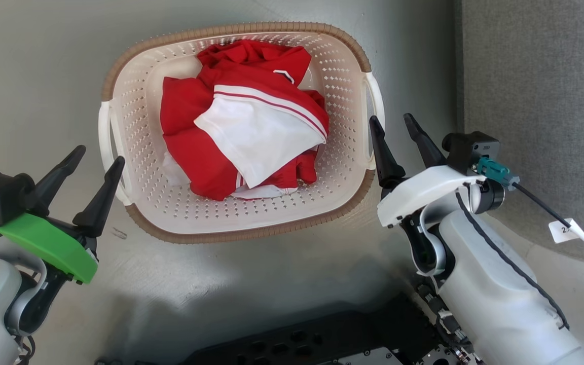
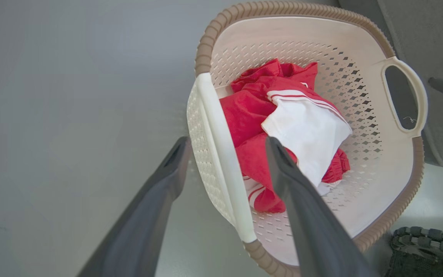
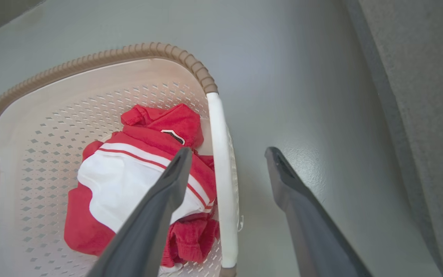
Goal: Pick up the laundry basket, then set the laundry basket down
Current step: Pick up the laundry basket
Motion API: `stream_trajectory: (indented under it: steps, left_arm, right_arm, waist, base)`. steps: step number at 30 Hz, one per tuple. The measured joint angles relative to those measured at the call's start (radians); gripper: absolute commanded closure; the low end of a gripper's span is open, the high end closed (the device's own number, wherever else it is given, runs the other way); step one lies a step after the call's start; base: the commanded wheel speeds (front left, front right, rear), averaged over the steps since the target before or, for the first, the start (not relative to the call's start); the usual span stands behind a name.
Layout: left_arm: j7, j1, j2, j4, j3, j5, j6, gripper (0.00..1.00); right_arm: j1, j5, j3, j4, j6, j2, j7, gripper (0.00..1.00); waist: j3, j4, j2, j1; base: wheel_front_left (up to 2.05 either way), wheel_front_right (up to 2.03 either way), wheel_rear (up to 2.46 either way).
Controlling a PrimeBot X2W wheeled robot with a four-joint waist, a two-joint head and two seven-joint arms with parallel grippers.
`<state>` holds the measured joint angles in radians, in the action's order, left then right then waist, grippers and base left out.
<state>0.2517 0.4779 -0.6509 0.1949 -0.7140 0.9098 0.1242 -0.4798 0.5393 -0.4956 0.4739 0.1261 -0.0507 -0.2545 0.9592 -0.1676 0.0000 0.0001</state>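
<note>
The laundry basket (image 1: 140, 101) sits on the grey floor (image 1: 33, 76), filling the upper middle of the head view, with a heap of red and white clothes (image 1: 241, 126) inside.

The left claw (image 1: 100, 154) is at about 8 o'clock from the basket's centre. Its two fingers are spread apart and grip nothing. In the left wrist view the white left handle (image 2: 221, 154) runs up through the gap between them, one finger outside the basket and the other over its inside.

The right claw (image 1: 391, 118) is at about 3 o'clock from the basket, also spread and gripping nothing. In the right wrist view the white right handle (image 3: 221, 173) lies between its fingers, one over the clothes and one over bare floor. I cannot tell whether any finger touches a handle.
</note>
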Motion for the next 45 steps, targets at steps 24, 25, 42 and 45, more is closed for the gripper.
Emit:
stream_trajectory:
  steps: [24,25,42,45]
  left_arm:
    - [-0.001,0.135,-0.050,0.080,-0.155,0.091,0.008,0.00]
    - [-0.002,0.141,-0.053,0.083,-0.161,0.091,0.008,0.00]
    - [-0.004,0.220,-0.058,0.123,-0.246,0.134,0.008,0.00]
    - [-0.004,0.227,-0.058,0.127,-0.259,0.138,0.008,0.00]
  right_arm:
    - [-0.095,0.135,-0.108,0.091,0.000,-0.004,0.000,0.00]
    - [-0.099,0.139,-0.115,0.093,0.000,-0.004,0.000,0.00]
    - [-0.141,0.171,-0.157,0.116,0.000,-0.006,0.000,0.00]
    - [-0.151,0.175,-0.161,0.121,0.000,-0.006,0.000,0.30]
  waist:
    - [0.070,-0.018,0.0000,0.0000]
    - [0.073,-0.019,0.0000,0.0000]
    - [0.086,-0.030,0.0000,-0.0001]
    - [0.086,-0.030,0.0000,0.0000]
  base:
    - [0.00,0.00,0.00]
    - [0.00,0.00,0.00]
    - [0.00,0.00,0.00]
    - [0.00,0.00,0.00]
